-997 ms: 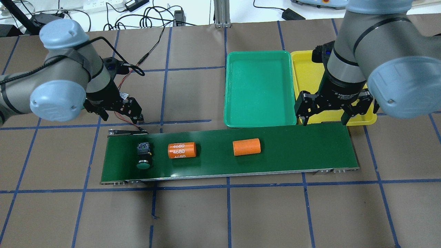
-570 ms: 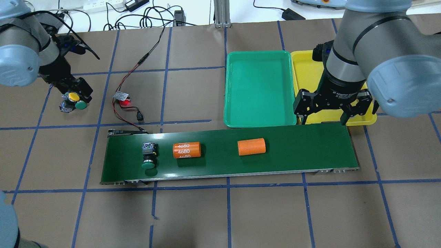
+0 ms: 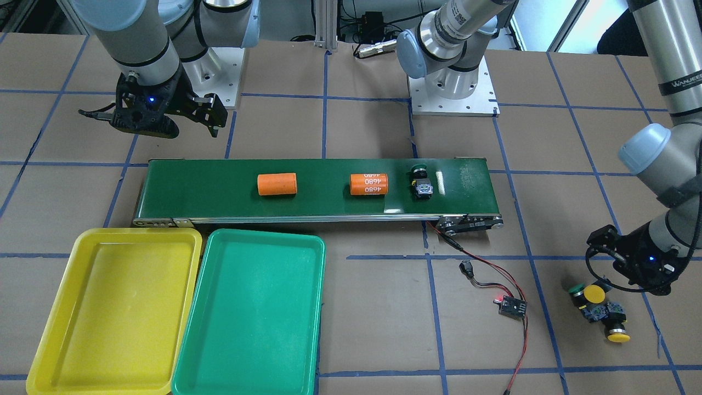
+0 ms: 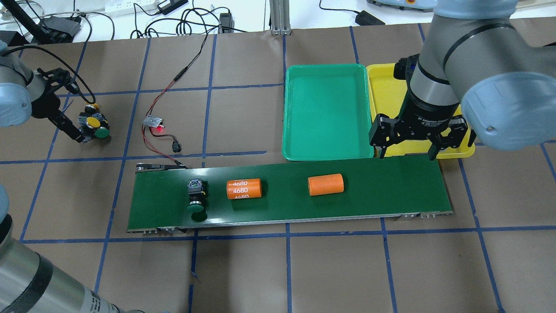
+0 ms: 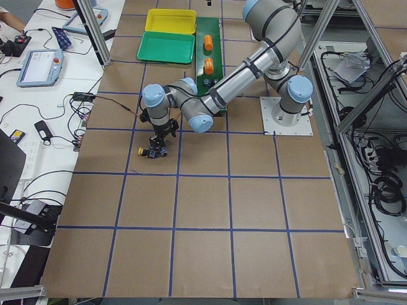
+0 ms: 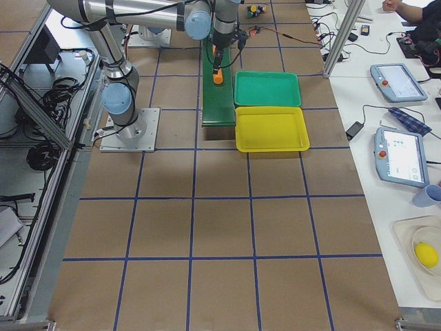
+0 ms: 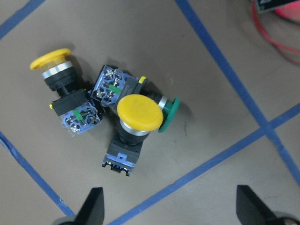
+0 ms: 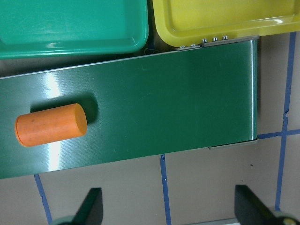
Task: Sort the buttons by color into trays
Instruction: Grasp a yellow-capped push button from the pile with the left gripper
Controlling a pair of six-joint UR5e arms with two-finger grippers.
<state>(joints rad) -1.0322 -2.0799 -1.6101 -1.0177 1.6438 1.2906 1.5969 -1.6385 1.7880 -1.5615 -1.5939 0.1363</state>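
Looking down from the left wrist: left gripper (image 7: 171, 211) spread wide, empty, fingertips (image 7: 93, 211) cut off at the bottom edge, above 3 touching buttons (image 7: 112, 93) on the tabletop (image 7: 140, 37), green cap (image 7: 169, 112) half under a yellow cap (image 7: 139, 112). From the right wrist: right gripper (image 8: 169, 208) equally wide, empty, over the belt (image 8: 187, 103); green tray (image 8: 70, 23) and yellow tray (image 8: 211, 18) cropped at top. From overhead: 4th button (image 4: 196, 198) on the belt, yellow tray partly hidden behind the right arm (image 4: 434, 95).

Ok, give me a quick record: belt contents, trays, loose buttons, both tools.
Conveyor: belt carries green button, 4680 cylinder, plain orange cylinder
Trays: green tray and yellow tray, both empty
Table: button cluster, two yellow and one green, touching
Tools: left tool open above the cluster; right tool open over the belt's end by the trays
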